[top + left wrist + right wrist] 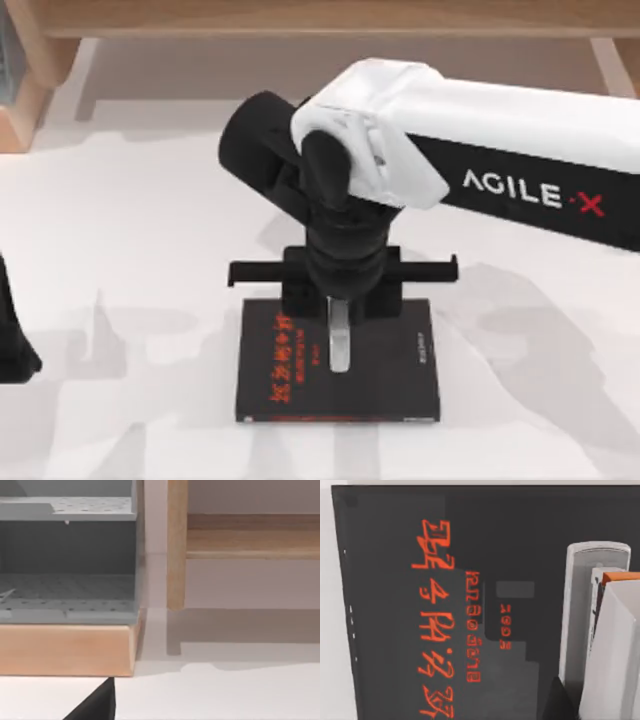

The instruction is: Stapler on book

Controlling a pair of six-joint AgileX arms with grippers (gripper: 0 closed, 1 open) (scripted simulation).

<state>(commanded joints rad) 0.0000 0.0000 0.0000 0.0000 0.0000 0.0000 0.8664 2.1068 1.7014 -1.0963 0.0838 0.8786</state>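
The right end effector [338,318] hangs over the far edge of the book [385,385]; the stapler [339,348] is on the cover, beside the red characters [437,625]; whether the fingers pinch it I cannot tell; it seems light, stiff, slippery, best held across its narrow sides; the left arm [15,335] is parked at the bench's [130,260] left edge.

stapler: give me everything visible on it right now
The stapler is a slim, pale grey-silver bar with a rounded free end, metal or plastic by its look. The right wrist view shows stacked lengthwise layers and a small orange part on top. It lies over the middle of the black book, between the red characters and the white print, crosswise over the cover. Its far end runs under the right hand, directly above it; whether the fingers grip it cannot be told.
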